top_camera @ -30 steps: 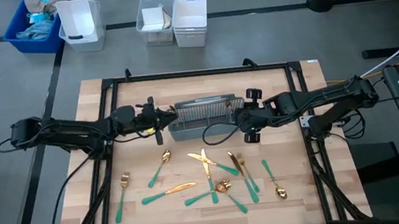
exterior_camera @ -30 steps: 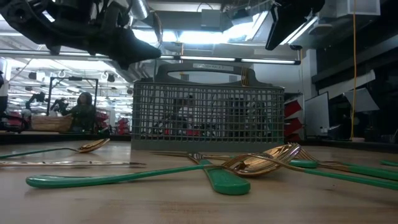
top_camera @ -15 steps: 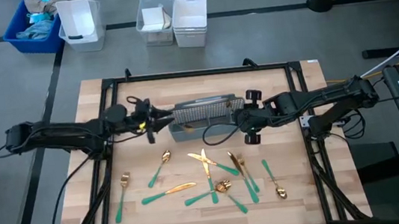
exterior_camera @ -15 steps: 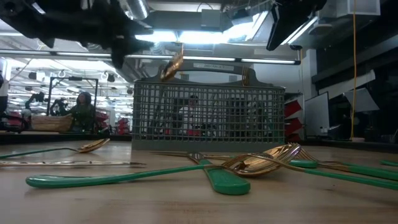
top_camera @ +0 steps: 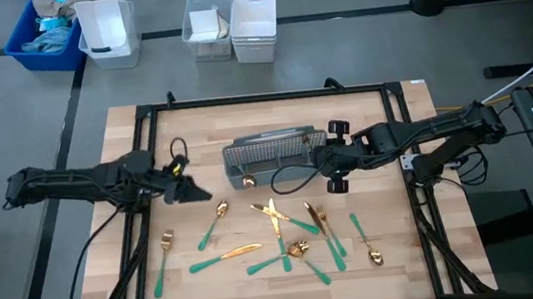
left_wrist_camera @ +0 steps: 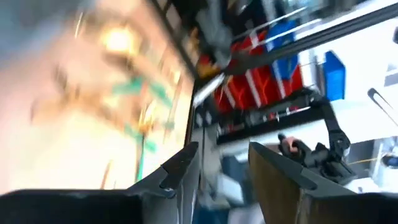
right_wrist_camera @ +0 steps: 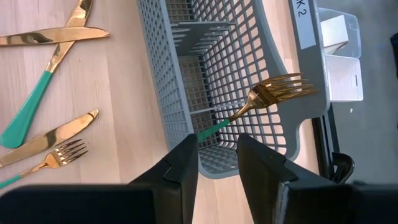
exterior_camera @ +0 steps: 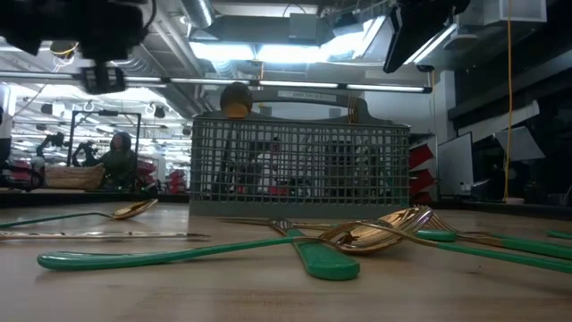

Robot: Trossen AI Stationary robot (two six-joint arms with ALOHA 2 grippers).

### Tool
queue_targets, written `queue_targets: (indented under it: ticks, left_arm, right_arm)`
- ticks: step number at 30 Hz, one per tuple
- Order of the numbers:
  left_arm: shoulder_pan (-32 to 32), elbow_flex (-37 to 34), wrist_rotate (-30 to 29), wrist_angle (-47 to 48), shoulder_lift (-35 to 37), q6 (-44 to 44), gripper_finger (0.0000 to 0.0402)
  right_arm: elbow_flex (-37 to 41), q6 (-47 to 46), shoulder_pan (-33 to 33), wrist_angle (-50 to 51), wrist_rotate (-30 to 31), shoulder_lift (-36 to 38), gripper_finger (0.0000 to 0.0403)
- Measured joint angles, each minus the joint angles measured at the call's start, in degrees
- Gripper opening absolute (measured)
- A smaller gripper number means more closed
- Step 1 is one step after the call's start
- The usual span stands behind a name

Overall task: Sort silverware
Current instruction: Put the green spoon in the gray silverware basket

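Note:
The grey mesh caddy (top_camera: 267,157) stands at the table's middle, toward the far side. A fork (right_wrist_camera: 273,93) leans in its right end, gold head up. A spoon (exterior_camera: 236,98) stands in its left end, its bowl above the rim. Several pieces of silverware (top_camera: 286,233) with gold heads and teal handles lie loose on the wood nearer the front. My right gripper (right_wrist_camera: 216,143) hangs open above the caddy's right end, with the fork's handle below the gap. My left gripper (top_camera: 194,191) is open and holds nothing, left of the caddy.
Black frame rails (top_camera: 142,113) run around the table. White bins (top_camera: 233,28) and a blue bin (top_camera: 42,34) stand on the floor beyond the far edge. Bare wood (top_camera: 144,224) lies left of the loose pieces.
My left gripper has let go of a spoon above the caddy's left end. The spoon has dropped in and now stands there, bowl up. The gripper has then drawn back toward the table's left edge and rolled about its own line. My right gripper has kept still.

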State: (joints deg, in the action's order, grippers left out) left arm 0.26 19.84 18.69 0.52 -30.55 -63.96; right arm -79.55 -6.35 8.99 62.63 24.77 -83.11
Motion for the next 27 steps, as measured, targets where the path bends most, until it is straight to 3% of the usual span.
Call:
queue_targets:
  ticks: [6,12,16,27]
  left_arm:
    - [-6.47,0.0,-2.63,10.85,-0.86,-13.03,0.0131]
    - [-12.05,0.43,-5.72,16.18,-4.87,-18.22,0.013]
    - [-15.18,2.0,-9.33,18.24,-10.11,-17.64,0.013]
    - [-18.31,6.98,-21.96,20.82,-30.67,-5.34,0.013]
  right_arm:
    - [0.0,0.02,-0.01,-0.03,0.0,0.0,0.0113]
    - [0.0,0.02,0.0,-1.0,0.0,0.0,0.0113]
    - [0.0,0.04,0.0,-2.17,0.0,0.0,0.0113]
    - [0.0,-0.44,0.0,-1.92,-0.02,0.34,0.0113]
